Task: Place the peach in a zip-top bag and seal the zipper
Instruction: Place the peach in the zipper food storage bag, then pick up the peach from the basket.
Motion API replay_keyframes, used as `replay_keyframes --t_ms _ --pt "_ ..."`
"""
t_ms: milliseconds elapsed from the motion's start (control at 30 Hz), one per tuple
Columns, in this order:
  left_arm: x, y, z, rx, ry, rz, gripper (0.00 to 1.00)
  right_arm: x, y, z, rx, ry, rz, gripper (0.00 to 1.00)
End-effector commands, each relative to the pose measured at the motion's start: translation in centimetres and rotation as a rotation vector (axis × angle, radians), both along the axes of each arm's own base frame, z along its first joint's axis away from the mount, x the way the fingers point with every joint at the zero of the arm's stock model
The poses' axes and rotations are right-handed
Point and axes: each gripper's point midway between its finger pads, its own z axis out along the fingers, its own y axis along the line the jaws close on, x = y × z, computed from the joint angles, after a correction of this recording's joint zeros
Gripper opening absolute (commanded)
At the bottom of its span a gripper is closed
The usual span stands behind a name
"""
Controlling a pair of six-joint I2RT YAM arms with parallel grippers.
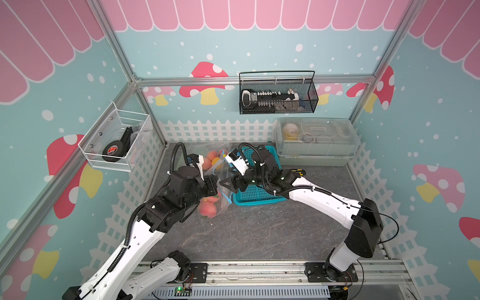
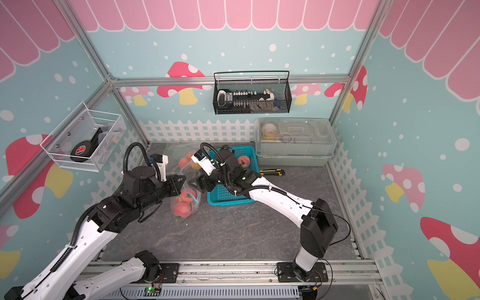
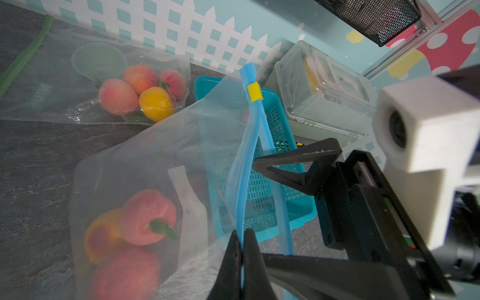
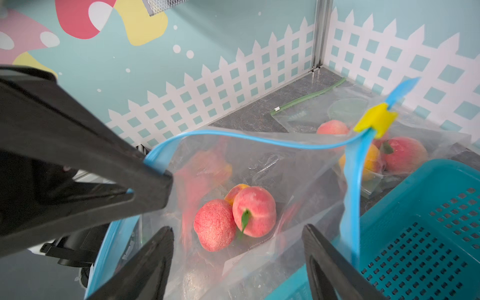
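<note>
Well — peaches [image 4: 254, 211] in open zip-top bag [image 4: 298, 166], another peach [image 2: 243, 161] in teal basket [image 2: 226, 193]

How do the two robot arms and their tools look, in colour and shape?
The left arm and right arm have white links with black joints. Black ribbed cable hoses, fixed by white ties, run along them. The left tool and right tool have black triangular fingers.
</note>
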Motion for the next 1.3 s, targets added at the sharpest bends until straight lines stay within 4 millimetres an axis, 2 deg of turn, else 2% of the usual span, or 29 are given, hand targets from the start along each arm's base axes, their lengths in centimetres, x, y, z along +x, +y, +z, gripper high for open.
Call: replay_keyframes --t_ms 0,100,200,333,400,767,1067,1100,1267 --pt "0.0 0.0 0.3 -0.013 -0.018 0.002 0.0 0.8 -1.6 4.3 0.116 -0.147 -0.107 0.79" --pt "0.0 0.0 0.2 -0.011 -0.015 0.003 0.0 2.6 -4.2 4.9 0.134 -0.206 -0.291 0.79" --pt "0.0 0.0 0.0 -0.01 -0.011 0.003 0.0 4.8 -7.6 4.5 0.095 -0.247 -0.509 0.79" --pt "0.0 0.0 0.0 -0.009 -0.011 0.004 0.0 7.2 -11.4 2.8 -0.04 -0.281 -0.742 0.79" --pt "0.0 0.0 -0.1 -0.008 -0.01 0.004 0.0 8.2 -12.6 1.7 -0.123 -0.284 -0.81 0.79" --pt "0.1 0.0 -0.2 -0.002 -0.008 0.005 0.0 13.4 -14.7 -5.8 -0.411 -0.144 -0.865 0.8" --pt "0.0 -0.1 -0.4 -0.001 -0.004 -0.001 0.0 17.7 -14.8 -11.8 -0.474 0.074 -0.807 0.8" --pt "0.1 0.0 -0.4 0.001 -0.004 0.002 0.0 18.2 -14.9 -13.0 -0.488 0.102 -0.813 0.8" --pt "0.0 0.0 -0.4 -0.001 -0.006 0.003 0.0 20.4 -15.7 -15.5 -0.521 0.171 -0.853 0.81"
